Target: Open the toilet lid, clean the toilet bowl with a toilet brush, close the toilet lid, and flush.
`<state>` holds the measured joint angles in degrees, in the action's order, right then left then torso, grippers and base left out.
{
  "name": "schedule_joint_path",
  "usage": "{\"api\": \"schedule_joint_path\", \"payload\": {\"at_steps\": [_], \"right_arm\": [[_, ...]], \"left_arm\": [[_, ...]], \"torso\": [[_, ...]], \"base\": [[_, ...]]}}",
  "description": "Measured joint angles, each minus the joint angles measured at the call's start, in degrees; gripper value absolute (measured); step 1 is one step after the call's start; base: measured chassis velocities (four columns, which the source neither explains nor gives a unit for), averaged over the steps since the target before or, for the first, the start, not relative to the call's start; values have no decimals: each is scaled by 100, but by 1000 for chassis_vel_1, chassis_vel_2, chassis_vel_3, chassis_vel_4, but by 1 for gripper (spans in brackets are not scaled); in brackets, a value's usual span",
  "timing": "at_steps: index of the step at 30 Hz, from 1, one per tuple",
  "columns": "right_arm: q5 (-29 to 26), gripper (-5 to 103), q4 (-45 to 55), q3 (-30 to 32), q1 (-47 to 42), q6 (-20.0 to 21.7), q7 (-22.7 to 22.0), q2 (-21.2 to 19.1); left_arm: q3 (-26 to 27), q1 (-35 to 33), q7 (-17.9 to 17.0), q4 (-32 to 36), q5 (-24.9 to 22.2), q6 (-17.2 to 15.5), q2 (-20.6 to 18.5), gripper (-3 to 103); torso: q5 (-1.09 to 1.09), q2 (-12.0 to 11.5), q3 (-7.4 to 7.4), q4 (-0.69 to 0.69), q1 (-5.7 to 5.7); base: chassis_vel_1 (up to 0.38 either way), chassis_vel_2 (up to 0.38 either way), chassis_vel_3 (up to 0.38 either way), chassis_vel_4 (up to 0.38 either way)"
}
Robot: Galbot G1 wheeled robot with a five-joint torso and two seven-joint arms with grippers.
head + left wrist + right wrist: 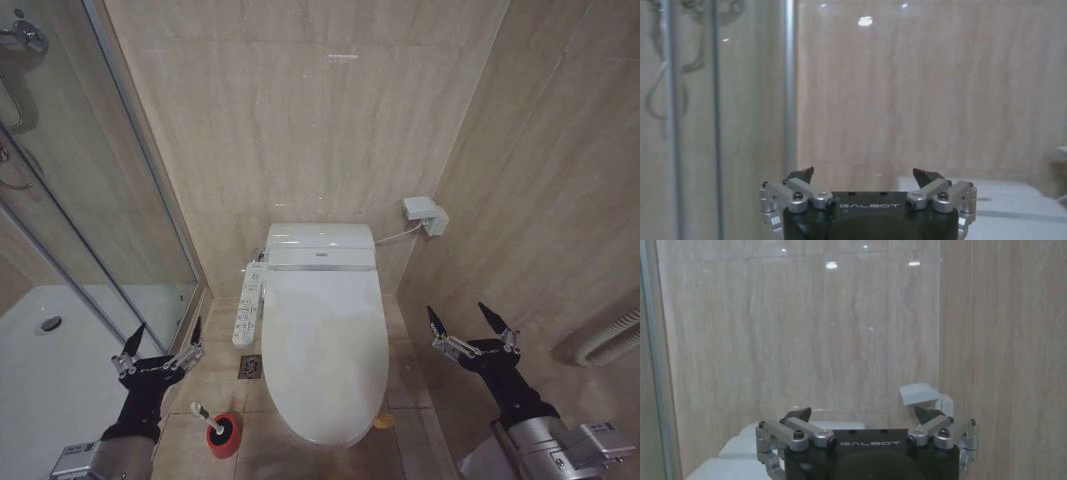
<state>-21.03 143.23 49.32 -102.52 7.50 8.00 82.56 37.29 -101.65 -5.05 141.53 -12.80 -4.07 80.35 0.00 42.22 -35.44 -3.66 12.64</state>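
Observation:
The toilet lid (325, 350) lies shut over the toilet bowl, which is hidden under it; a bit of yellow strap (384, 422) shows at its front right edge. The toilet brush (203, 412) stands in a red holder cup (223, 435) on the floor left of the toilet, white handle leaning left. My left gripper (165, 335) hovers open above and left of the brush. My right gripper (468, 317) hangs open right of the toilet, near the side wall. In the wrist views, the left gripper (867, 173) and right gripper (865, 412) face the back wall with nothing between their fingers.
A glass shower screen (90, 200) and white shower tray (50, 380) stand on the left. A control panel (249, 304) juts from the toilet's left side. The white rear unit (320, 246) sits behind the lid. A floor drain (250, 367) and a wall socket box (424, 215) are nearby.

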Motion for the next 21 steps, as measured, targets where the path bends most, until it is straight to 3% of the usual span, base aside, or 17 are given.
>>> {"api": "schedule_joint_path", "payload": {"at_steps": [8,21], "right_arm": [[0,100,0,0,0,0,0,0],[0,100,0,0,0,0,0,0]], "left_arm": [[118,139,174,-157,-257,61,-186,100],[486,1309,190,-1604,-1084,209,-1163,100]], "torso": [[0,0,0,1,0],[-2,0,0,0,0]], "base": [[0,0,0,0],[0,0,0,0]]}}
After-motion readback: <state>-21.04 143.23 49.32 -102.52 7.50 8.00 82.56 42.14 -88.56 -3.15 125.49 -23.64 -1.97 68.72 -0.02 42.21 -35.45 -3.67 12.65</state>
